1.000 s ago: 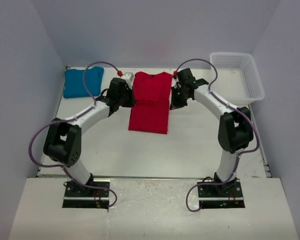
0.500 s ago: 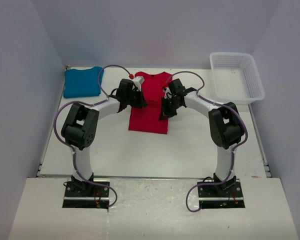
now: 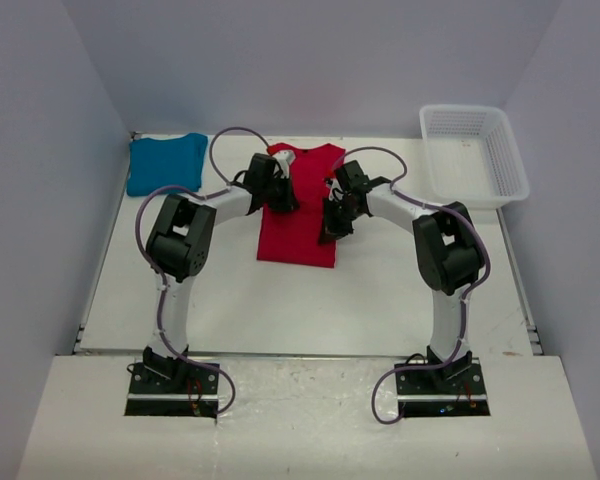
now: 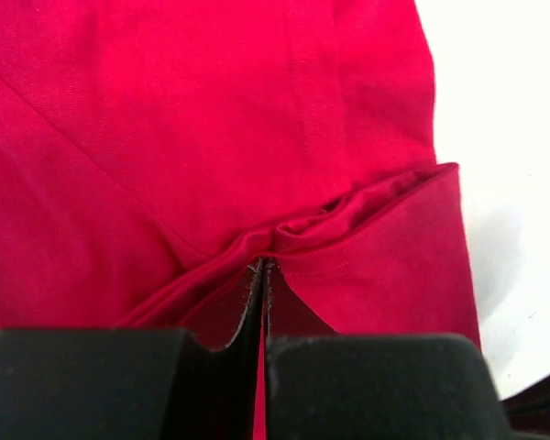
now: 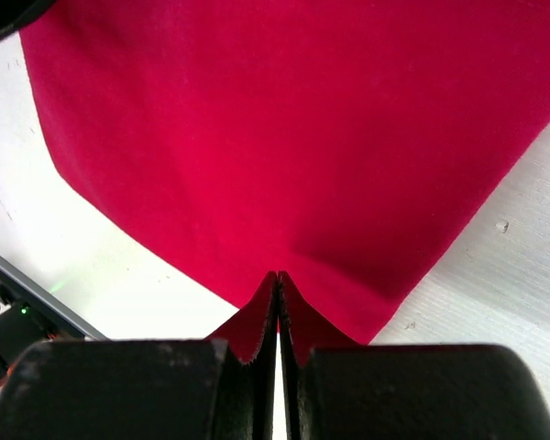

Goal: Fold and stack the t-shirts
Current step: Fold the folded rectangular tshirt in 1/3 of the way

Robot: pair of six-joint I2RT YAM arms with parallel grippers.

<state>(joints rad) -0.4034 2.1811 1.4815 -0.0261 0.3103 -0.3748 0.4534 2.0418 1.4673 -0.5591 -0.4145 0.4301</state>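
While clamped tight, left gripper [image 4: 261,268] and right gripper [image 5: 278,278] (on red t-shirt [image 3: 298,236])

Seen from above, the fingertips of the left gripper [image 3: 278,194] and right gripper [image 3: 331,216] show dark against the red t-shirt [image 3: 298,240]. In the left wrist view the shirt runs off at 12 and 9 o'clock, and a dark shape [image 4: 537,403] at 5 o'clock is cut off and unidentifiable. Folds in the teal-blue t-shirt [image 3: 163,166] are too small to tell.
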